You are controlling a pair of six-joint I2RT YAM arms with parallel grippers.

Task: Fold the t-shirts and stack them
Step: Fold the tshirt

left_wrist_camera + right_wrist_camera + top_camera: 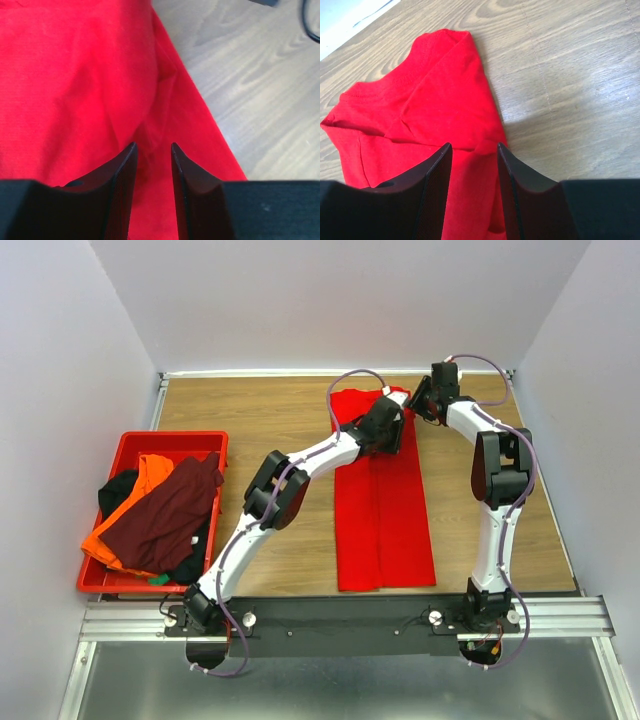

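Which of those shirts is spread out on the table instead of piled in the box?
The bright red t-shirt, a long folded strip on the wooden table. The orange t-shirt, maroon t-shirt and black t-shirt lie heaped in the red crate.

A red plastic crate (175,437) sits at the left side of the wood-grain table (270,420).
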